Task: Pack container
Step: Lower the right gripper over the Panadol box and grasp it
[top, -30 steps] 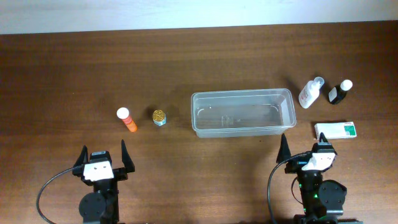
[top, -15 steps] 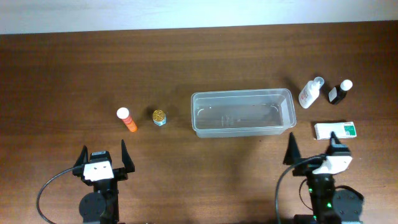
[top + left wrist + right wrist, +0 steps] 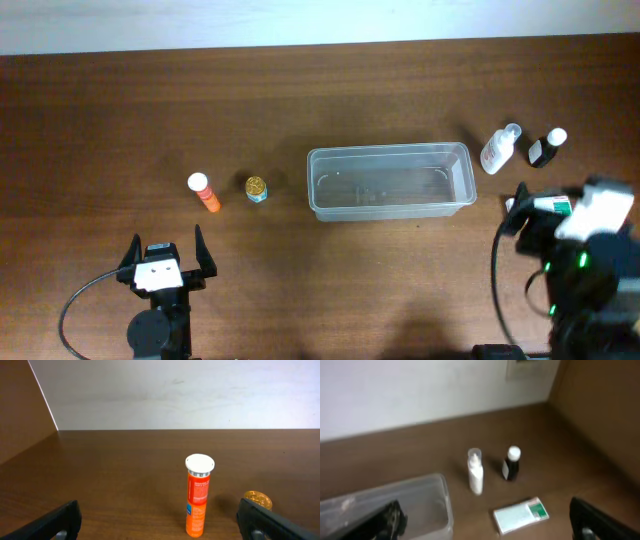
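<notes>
The table (image 3: 100,120) is carrying six loose items of five kinds.

- Container: one clear plastic container (image 3: 388,150) is showing.
- Bottles: two are showing, one white bottle with a clear cap (image 3: 499,150) and one dark bottle with a white cap (image 3: 546,149).
- Tube: one orange tube with a white cap (image 3: 204,193) is showing.
- Jar: one small jar with a gold lid (image 3: 257,188) is showing.
- Box: one white-and-green box (image 3: 521,515) is showing.
- Grippers: two are appearing, the left gripper (image 3: 167,234) and the right gripper (image 3: 487,522), each presenting two fingers.
</notes>
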Robot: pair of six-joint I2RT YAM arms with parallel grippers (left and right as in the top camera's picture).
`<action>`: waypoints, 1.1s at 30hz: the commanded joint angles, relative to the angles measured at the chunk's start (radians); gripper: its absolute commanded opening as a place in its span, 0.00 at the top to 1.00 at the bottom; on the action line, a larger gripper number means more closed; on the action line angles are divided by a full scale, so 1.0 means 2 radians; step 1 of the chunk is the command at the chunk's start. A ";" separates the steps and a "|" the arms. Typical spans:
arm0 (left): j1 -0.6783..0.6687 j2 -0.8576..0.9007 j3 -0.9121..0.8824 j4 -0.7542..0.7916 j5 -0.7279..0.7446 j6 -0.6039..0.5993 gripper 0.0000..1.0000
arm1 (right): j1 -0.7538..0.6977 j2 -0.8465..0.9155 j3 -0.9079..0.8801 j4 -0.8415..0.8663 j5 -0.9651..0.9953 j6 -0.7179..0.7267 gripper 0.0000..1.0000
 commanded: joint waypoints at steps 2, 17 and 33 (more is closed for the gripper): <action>0.003 -0.004 -0.004 0.001 0.009 0.008 0.01 | -0.014 0.093 0.125 -0.062 -0.039 -0.003 0.02; 0.003 -0.004 -0.004 0.001 0.009 0.008 0.01 | -0.260 0.240 0.191 -0.118 -0.182 0.136 0.02; 0.003 -0.004 -0.004 0.001 0.009 0.008 0.01 | -0.378 0.439 0.191 -0.210 -0.282 0.147 0.02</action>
